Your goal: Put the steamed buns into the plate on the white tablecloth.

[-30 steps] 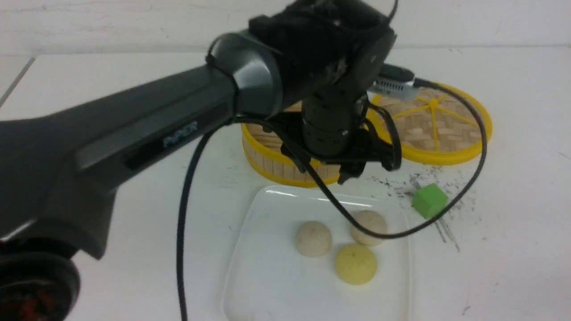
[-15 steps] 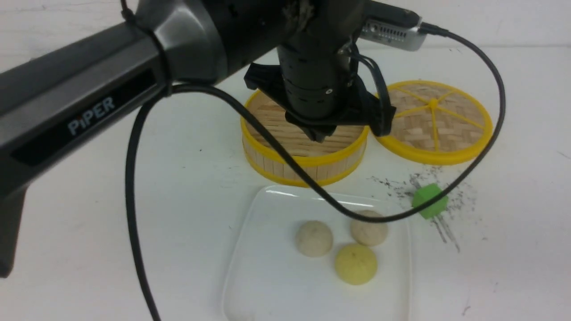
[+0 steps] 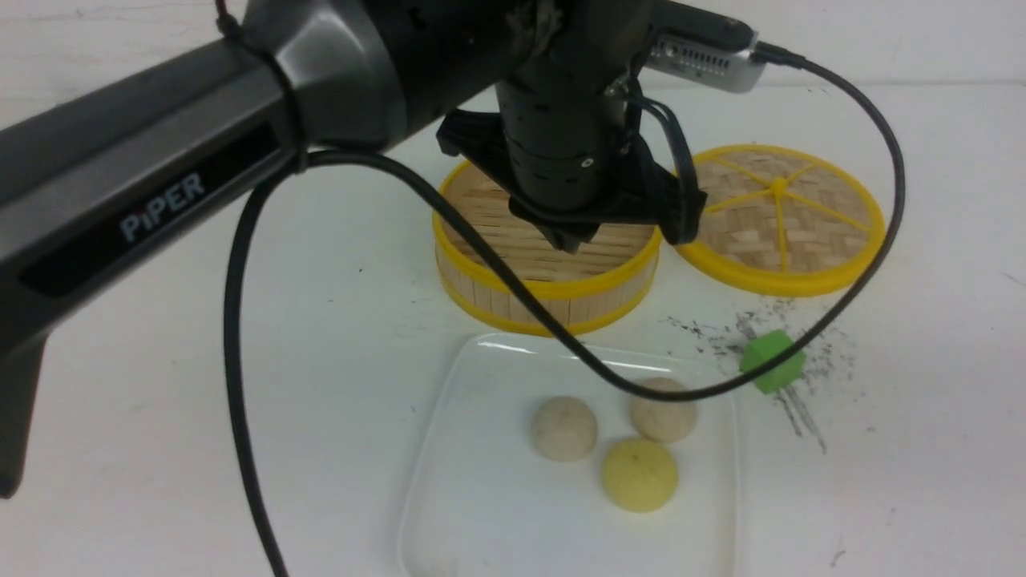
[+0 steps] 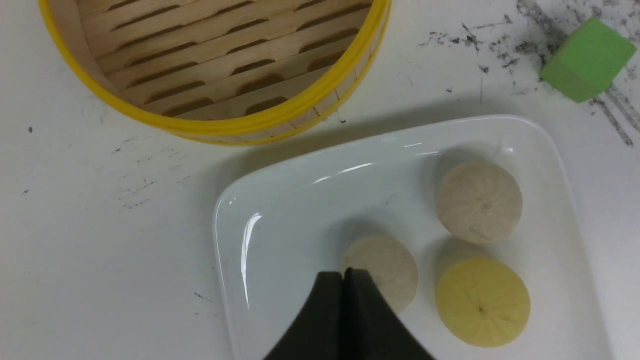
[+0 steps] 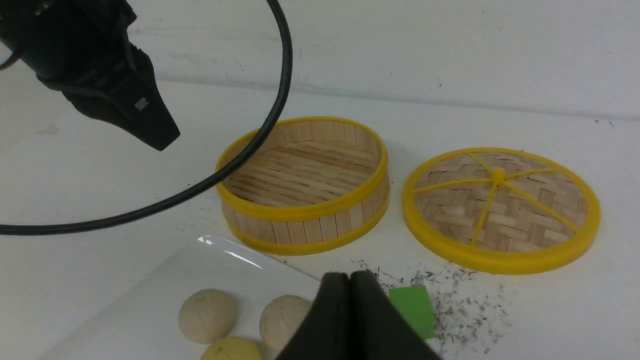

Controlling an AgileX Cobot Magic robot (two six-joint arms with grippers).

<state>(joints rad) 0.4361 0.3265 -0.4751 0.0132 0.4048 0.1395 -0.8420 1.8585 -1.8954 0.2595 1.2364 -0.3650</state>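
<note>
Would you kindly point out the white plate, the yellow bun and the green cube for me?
white plate (image 3: 489, 497): front view, bare floor of its left half.
yellow bun (image 3: 640, 474): front view, middle of its dome.
green cube (image 3: 772, 362): front view, middle of its visible faces.

So the round bamboo steamer basket (image 3: 513, 300) with the yellow rims is sitting open toward the far middle, its slatted wooden floor showing. The flat woven lid (image 3: 789, 220) is lying just to its right with its yellow spokes facing up, and the right wrist view is showing a small gap between the two. A green cube (image 3: 772, 362) is sitting nearer than the lid, slightly tilted. The yellow bun (image 3: 640, 474) is resting nearest of all, left of the cube.
</note>
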